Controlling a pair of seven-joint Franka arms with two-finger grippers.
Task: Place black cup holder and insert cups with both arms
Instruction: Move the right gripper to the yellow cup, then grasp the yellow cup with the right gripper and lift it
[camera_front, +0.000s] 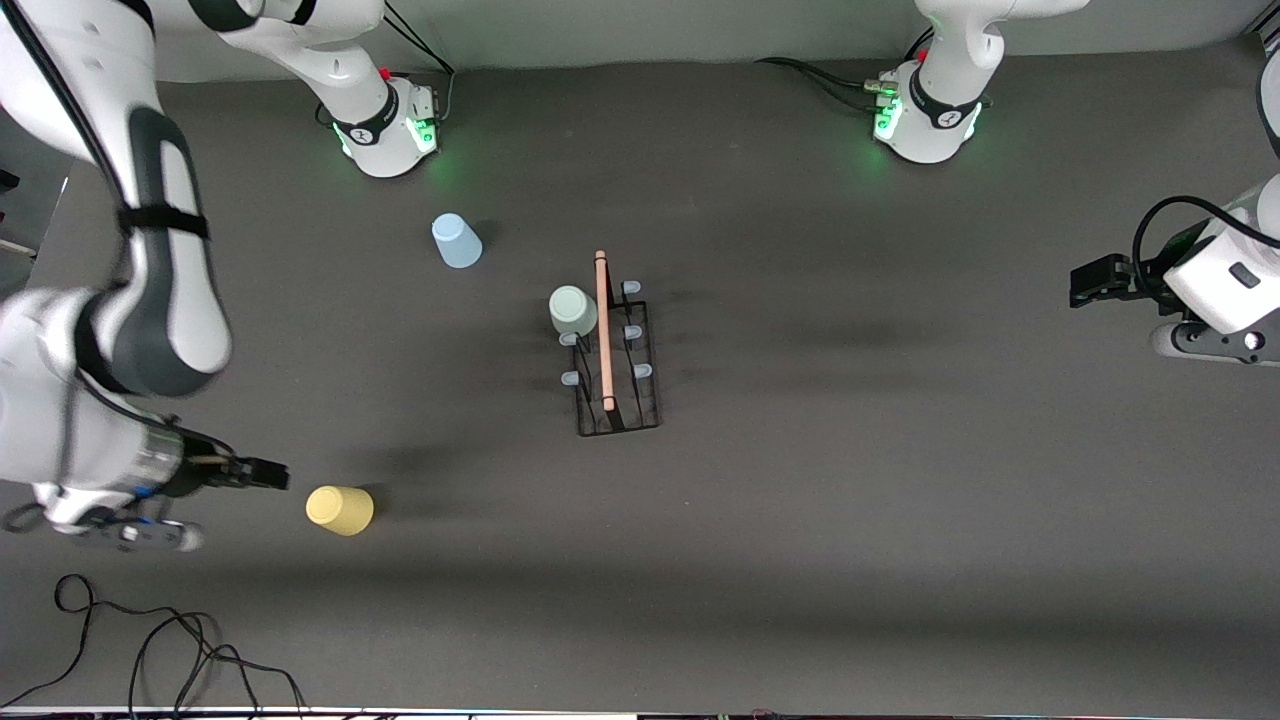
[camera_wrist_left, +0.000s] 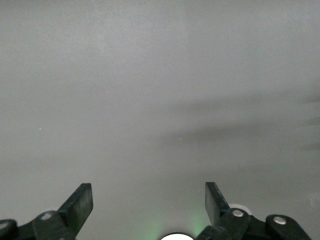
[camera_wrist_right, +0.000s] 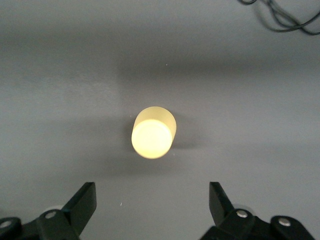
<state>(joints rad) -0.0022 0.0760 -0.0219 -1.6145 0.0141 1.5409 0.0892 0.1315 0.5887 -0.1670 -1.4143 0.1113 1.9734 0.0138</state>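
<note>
I see the black cup holder mid-surface, the grey-green cup inverted on one peg. The yellow cup stands just beside my right pincer, fingers spread, empty. The light blue cup sits nearer the bases. My left pincer waits released at its arm's end.

Dark grey worktop with loose cabling at its edge

A tangle of thin black cable lies looped on the worktop at the edge nearest the front camera, toward the right arm's end; its loops also show in the right wrist view. Black cables trail along the worktop's top edge by the green-lit bases.
</note>
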